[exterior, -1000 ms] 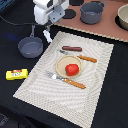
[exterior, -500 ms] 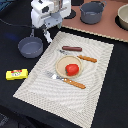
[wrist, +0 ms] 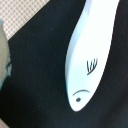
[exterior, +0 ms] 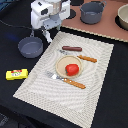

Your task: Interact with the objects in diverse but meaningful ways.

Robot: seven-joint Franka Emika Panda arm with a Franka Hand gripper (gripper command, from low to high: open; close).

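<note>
My gripper [exterior: 44, 35] hangs over the black table beside the placemat's far corner, to the right of the small grey long-handled saucepan [exterior: 31, 47]. Its fingers look apart, with nothing between them. The wrist view is filled by a white utensil [wrist: 86, 55] shaped like a fish, lying on the black surface; it shows just below the gripper in the exterior view. A red tomato [exterior: 72, 69] rests on a tan plate [exterior: 61, 65]. Beyond the plate lies the brown sausage [exterior: 71, 49]. The yellow box [exterior: 16, 74] is on the exterior view's left, and the grey pot [exterior: 92, 12] stands at the back.
A striped placemat [exterior: 95, 95] carries a knife [exterior: 86, 58] and a fork [exterior: 67, 80], both orange-handled. A tan bowl [exterior: 123, 17] sits on the brown board [exterior: 100, 29] at the back right. The placemat's corner [wrist: 20, 12] shows in the wrist view.
The gripper has shifted only slightly over the same spot. Nothing on the table has moved.
</note>
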